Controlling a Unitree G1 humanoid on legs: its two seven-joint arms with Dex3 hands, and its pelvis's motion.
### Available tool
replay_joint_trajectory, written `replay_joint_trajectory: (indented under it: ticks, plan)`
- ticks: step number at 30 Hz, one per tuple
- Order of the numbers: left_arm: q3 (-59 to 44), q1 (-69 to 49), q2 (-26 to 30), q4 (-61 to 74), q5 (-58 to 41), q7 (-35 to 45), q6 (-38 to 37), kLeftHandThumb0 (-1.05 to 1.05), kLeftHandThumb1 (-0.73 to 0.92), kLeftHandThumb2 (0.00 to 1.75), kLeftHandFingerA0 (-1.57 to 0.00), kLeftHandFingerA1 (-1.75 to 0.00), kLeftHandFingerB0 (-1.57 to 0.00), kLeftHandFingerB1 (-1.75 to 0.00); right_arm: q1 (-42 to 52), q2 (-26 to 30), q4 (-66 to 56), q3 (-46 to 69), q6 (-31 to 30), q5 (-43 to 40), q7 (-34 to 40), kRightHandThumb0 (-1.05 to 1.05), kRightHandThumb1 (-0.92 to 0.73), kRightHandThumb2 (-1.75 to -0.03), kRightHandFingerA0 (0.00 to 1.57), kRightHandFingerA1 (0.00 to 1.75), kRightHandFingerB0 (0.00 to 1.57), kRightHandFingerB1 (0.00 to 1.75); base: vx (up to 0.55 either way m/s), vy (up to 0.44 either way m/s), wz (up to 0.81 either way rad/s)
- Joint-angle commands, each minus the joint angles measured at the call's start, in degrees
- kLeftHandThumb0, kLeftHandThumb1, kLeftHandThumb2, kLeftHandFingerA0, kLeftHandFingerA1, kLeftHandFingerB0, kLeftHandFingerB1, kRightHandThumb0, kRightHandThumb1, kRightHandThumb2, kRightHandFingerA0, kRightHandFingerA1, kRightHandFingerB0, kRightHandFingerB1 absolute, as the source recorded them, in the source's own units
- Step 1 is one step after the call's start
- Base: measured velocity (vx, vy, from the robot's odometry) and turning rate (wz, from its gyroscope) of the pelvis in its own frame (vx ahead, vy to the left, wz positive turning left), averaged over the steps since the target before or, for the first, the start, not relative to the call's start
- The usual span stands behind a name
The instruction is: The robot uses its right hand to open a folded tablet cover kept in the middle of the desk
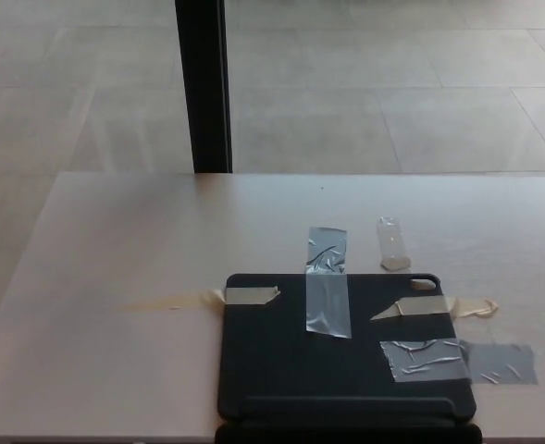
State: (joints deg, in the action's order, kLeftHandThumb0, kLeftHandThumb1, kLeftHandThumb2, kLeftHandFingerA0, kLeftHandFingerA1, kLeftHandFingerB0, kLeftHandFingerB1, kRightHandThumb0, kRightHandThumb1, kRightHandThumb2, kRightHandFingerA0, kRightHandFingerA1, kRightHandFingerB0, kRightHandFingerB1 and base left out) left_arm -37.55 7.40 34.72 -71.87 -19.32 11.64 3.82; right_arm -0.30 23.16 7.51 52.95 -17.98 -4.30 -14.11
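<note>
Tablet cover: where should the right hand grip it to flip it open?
Nowhere: the tablet cover is already open, and the near edge is its hinge. Grey tape and beige tape strips pin the far edge and sides to the desk.

Tablet cover (346, 356) taped flat, desk (142, 240) around it bare, approx.

No part of robot visible
</note>
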Motion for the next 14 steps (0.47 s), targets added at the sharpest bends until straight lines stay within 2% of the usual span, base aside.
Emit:
replay_joint_trajectory:
  ticks: [1,2,3,4,5,6,8,9,10,11,12,14]
  plan:
    - [-0.3,-1.6,0.3,-0.3,-1.1,0.1,-0.2,-0.79,0.78,0.64,-0.64,-0.79,-0.4,-0.61,-4.4,-4.3,28.6,19.8,17.2,-13.1,24.5,-0.83,-0.92,-0.78,0.49,0.65,0.29,0.51,0.0,0.0,0.0]
    - [-0.7,-1.7,0.2,-0.2,-1.5,0.7,0.0,-0.79,0.78,0.64,-0.61,-0.8,-0.38,-0.61,-3.7,-4.7,28.5,18.7,15.9,-10.7,27.1,-0.77,-0.78,-1.18,0.57,0.71,0.34,0.59,0.0,0.0,0.0]
    - [-1.0,-1.7,0.2,-0.2,-1.8,0.9,0.1,-0.78,0.78,0.63,-0.61,-0.79,-0.38,-0.61,-4.0,-4.8,28.8,19.1,15.6,-10.5,28.4,-0.82,-0.92,-0.74,0.63,0.7,0.38,0.52,0.0,0.0,0.0]
    - [-1.1,-1.7,0.2,-0.2,-2.0,0.8,0.2,-0.78,0.78,0.63,-0.61,-0.79,-0.38,-0.61,-4.6,-4.8,29.3,20.0,15.5,-11.4,28.8,-0.82,-0.92,-0.74,0.63,0.7,0.38,0.52,0.0,0.0,0.0]
    - [-1.3,-1.5,0.1,-0.4,-2.2,0.6,0.3,-0.78,0.77,0.63,-0.62,-0.79,-0.38,-0.61,-6.2,-4.8,30.9,22.5,15.9,-14.5,28.7,-0.84,-0.92,-0.67,0.57,0.83,0.35,0.54,0.0,0.0,0.0]
    - [-1.2,-1.4,0.0,-0.4,-2.0,0.4,0.3,-0.78,0.78,0.63,-0.63,-0.79,-0.39,-0.6,-6.7,-4.4,32.1,23.3,15.2,-15.4,28.7,-0.84,-0.92,-0.71,0.53,0.88,0.28,0.57,0.0,0.0,0.0]
    - [-1.1,-1.4,-0.4,-0.5,-2.0,0.2,0.2,-0.78,0.78,0.63,-0.63,-0.79,-0.39,-0.6,-7.1,-3.7,33.1,23.3,15.2,-15.0,28.7,-0.84,-0.92,-0.71,0.53,0.88,0.28,0.57,0.0,0.0,0.0]
    - [-1.4,-1.3,-0.7,-0.8,-2.1,0.0,0.0,-0.8,0.77,0.63,-0.65,-0.8,-0.39,-0.61,-8.6,-3.0,34.3,24.8,13.0,-15.1,33.4,-0.88,-0.87,-0.67,0.63,1.09,0.41,0.77,0.0,0.0,0.0]
    - [-1.4,-1.3,-0.8,-1.0,-2.2,-0.1,-0.1,-0.8,0.77,0.63,-0.65,-0.8,-0.39,-0.61,-9.2,-2.7,34.8,25.5,12.1,-15.1,35.4,-0.88,-0.87,-0.67,0.63,1.09,0.41,0.77,0.0,0.0,0.0]
    - [-1.5,-1.5,-1.2,-0.8,-2.4,0.3,-0.1,-0.8,0.78,0.64,-0.61,-0.79,-0.37,-0.61,-9.3,-2.7,34.2,25.3,11.1,-14.7,35.1,-0.94,-0.68,-0.97,0.95,1.3,0.42,0.75,0.0,0.0,0.0]
    - [-1.7,-1.5,-1.3,-0.7,-2.6,0.0,0.0,-0.8,0.77,0.63,-0.62,-0.8,-0.38,-0.63,-9.5,-2.5,34.3,25.8,10.4,-15.4,34.3,-0.87,-0.89,-0.67,0.72,1.13,0.31,0.66,0.0,0.0,0.0]
    - [-1.8,-1.5,-1.4,-0.6,-2.7,-0.2,0.1,-0.8,0.77,0.63,-0.62,-0.8,-0.38,-0.63,-9.6,-2.4,34.6,26.2,10.2,-15.6,34.0,-0.87,-0.89,-0.67,0.72,1.13,0.31,0.66,0.0,0.0,0.0]
